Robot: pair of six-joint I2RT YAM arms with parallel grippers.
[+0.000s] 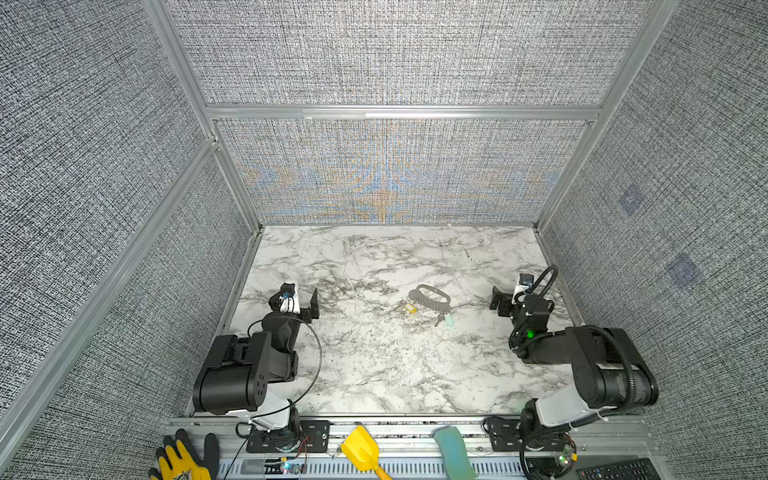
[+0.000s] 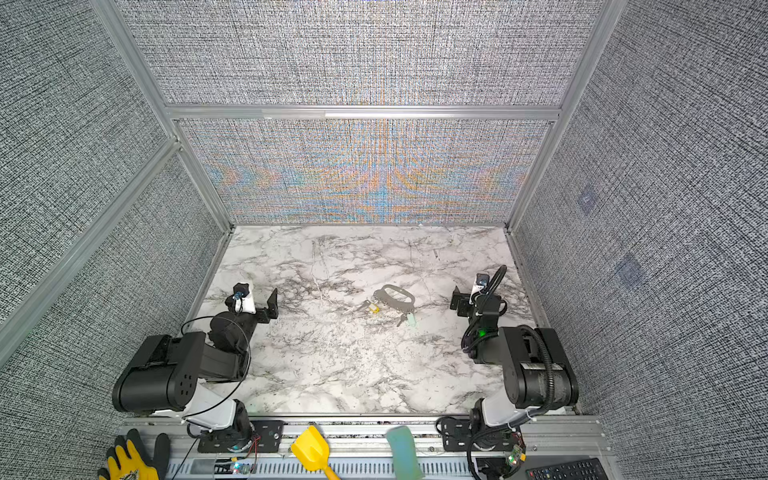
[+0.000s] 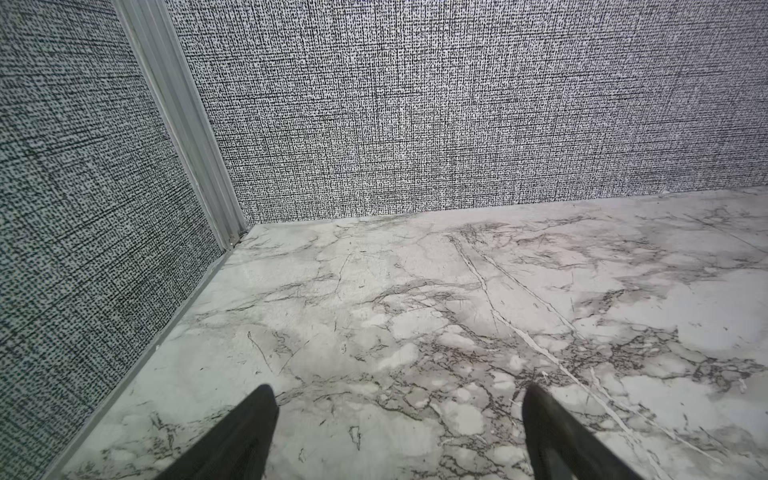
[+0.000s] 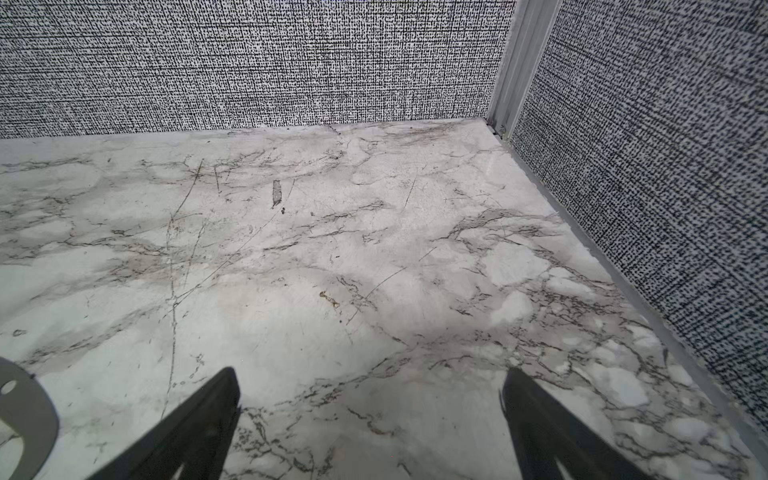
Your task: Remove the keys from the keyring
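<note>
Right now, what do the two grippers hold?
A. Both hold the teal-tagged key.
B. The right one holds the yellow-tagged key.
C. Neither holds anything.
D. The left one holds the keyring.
C: the left gripper and the right gripper show jaws wide apart over bare table, while the keyring, the yellow-tagged key and the teal-tagged key lie between the arms, untouched.

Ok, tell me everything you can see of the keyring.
The keyring is a flat grey semi-oval plate, seemingly metal, with a large oval cut-out and small holes along its near edge. It lies flat on the marble table, right of centre. The yellow-tagged key and teal-tagged key lie at that edge; whether attached is too small to tell.
</note>
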